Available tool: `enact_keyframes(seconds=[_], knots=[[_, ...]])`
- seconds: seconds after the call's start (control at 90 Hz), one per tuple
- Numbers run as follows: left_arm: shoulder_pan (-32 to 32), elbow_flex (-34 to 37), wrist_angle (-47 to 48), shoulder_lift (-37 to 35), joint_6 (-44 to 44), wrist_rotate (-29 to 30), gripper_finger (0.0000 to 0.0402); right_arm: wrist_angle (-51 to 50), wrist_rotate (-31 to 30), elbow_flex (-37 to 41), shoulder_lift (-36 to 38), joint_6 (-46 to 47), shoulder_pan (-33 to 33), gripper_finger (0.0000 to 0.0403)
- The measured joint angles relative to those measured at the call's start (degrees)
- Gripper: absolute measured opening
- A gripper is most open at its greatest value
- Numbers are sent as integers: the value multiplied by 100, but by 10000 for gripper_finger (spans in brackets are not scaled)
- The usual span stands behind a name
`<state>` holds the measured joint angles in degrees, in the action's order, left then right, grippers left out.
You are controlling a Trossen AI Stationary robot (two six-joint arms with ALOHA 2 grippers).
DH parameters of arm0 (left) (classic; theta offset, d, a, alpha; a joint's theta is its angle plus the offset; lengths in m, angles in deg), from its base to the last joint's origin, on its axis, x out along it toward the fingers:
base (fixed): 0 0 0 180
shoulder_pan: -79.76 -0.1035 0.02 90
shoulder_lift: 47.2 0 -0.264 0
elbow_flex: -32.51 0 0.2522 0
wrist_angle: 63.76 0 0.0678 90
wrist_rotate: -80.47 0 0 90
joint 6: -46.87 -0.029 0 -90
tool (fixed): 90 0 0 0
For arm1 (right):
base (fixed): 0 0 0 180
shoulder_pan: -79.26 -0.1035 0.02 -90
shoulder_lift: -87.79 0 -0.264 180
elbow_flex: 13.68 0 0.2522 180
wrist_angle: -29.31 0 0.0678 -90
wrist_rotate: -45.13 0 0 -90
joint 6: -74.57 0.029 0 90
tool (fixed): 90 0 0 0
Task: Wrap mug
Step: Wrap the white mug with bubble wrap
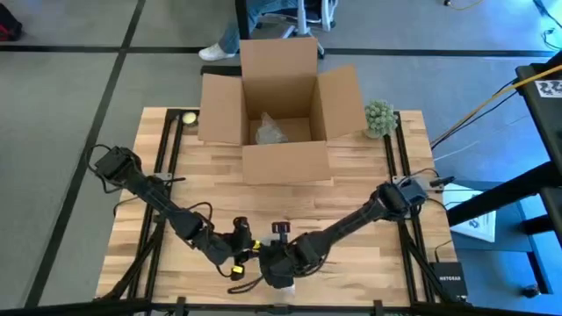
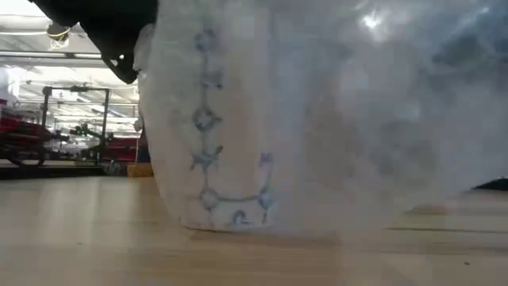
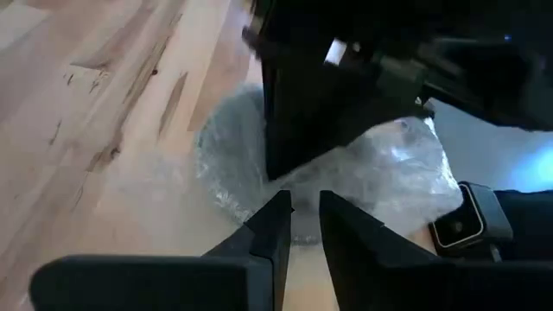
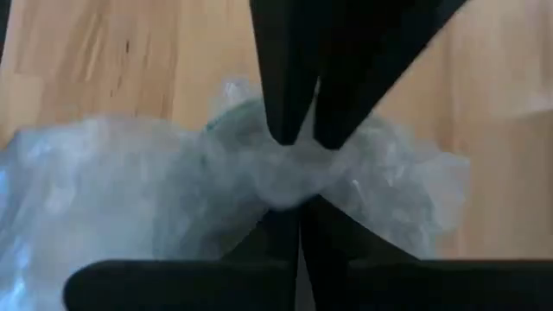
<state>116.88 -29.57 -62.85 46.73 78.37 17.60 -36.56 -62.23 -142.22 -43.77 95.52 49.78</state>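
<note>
Both grippers work at the near edge of the tabletop (image 1: 351, 189), close to its middle. Right gripper (image 4: 301, 204): fingers pressed together on a gathered fold of bubble wrap (image 4: 130, 199), holding it. Left gripper (image 3: 299, 216): fingers at a narrow gap with their tips at the edge of the same bubble wrap; whether they grip it cannot be told. The two grippers sit just beside each other, the left one toward the left edge. In the low view the wrapped mug (image 2: 238, 119) stands on the wood, its blue pattern showing faintly through the film; the wrap covers it fully. At the middle of the far edge stands an open cardboard box (image 1: 279, 114), flaps spread, containing a crumpled piece of clear wrap (image 1: 269, 130) on its floor. A small green plant (image 1: 379, 118) stands just beside the box, toward the right edge.
</note>
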Motion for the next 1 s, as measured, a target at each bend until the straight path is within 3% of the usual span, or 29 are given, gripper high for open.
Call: enact_keyframes(seconds=[0.4, 0.644, 0.8, 1.0], knots=[[291, -232, 36, -515, -266, -80, 49, 265, -26, 2, -47, -4, -13, 1], [-29, -243, -120, 89, -210, -184, 49, 263, -129, 7, -38, -4, -13, 1], [-238, -269, -269, 428, -55, -574, 49, 237, -98, 13, -29, -11, -17, 1], [-247, -273, -239, 475, 10, -426, 49, 4, 46, -86, 65, -9, -25, 1]])
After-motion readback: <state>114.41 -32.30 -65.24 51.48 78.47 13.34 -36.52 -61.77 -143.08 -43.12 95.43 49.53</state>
